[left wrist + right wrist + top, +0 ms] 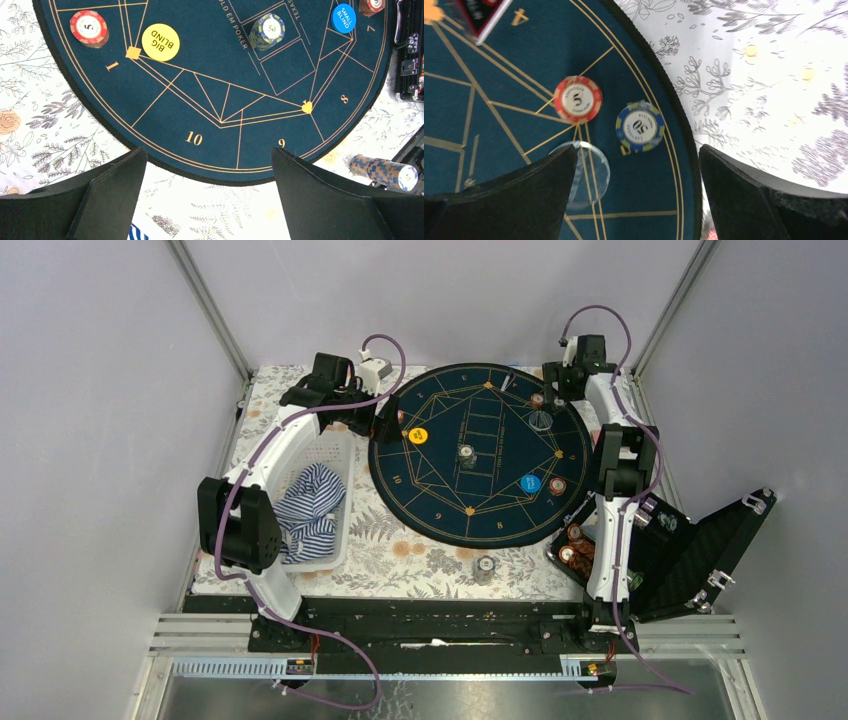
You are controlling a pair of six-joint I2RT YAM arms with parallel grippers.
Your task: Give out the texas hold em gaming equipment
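Observation:
On the round blue mat [440, 490], a red chip [578, 99] and a blue-yellow chip [640, 126] lie flat near the far right rim, beside a clear disc [591, 172]. My right gripper [636, 167] hovers open just above them, holding nothing. The yellow disc [160, 42] and another red chip [88, 28] lie at the mat's left. A chip stack [267, 30] stands at the centre. The blue disc [343, 18] lies on the right. My left gripper [210, 167] hangs open over the mat's left edge, empty.
A chip stack [484, 568] sits on the floral tablecloth in front of the mat. An open black case [690, 540] with chips stands at the right. A white basket [340, 455] holding a striped cloth [310, 502] stands at the left.

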